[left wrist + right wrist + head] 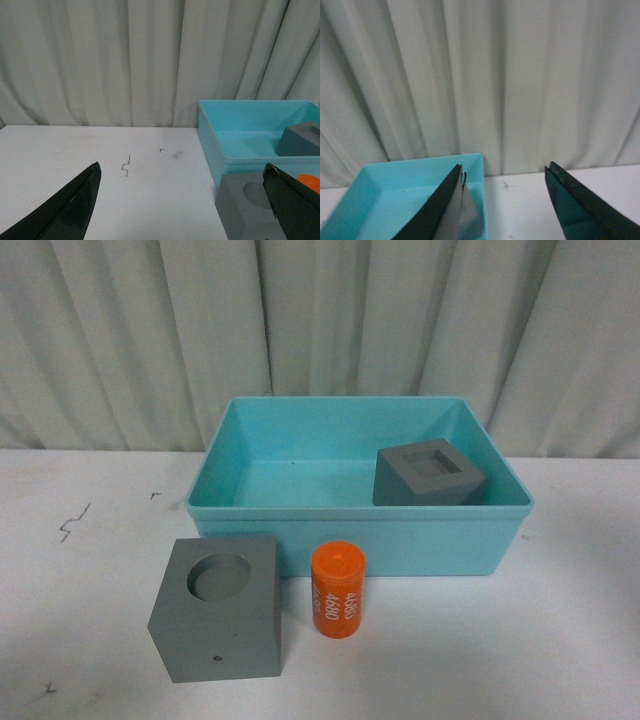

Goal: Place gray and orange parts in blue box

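The blue box (250, 514) stands mid-table with a gray cube with a square recess (428, 475) inside at its right. In front of the box sit a gray cube with a round recess (218, 610) and an upright orange cylinder with white numbers (338, 591). Neither arm shows in the front view. My left gripper (182, 170) is open above bare table; the round-recess cube (245, 207) lies beside its far fingertip, with the box (212, 145) behind. My right gripper (502, 170) is open, empty, held back in front of the box.
A white table (560, 660) carries a few dark marks (72, 523) at the left. A pale pleated curtain (320, 320) closes off the back. Table surface shows left of the box (75, 150) and right of it (520, 195).
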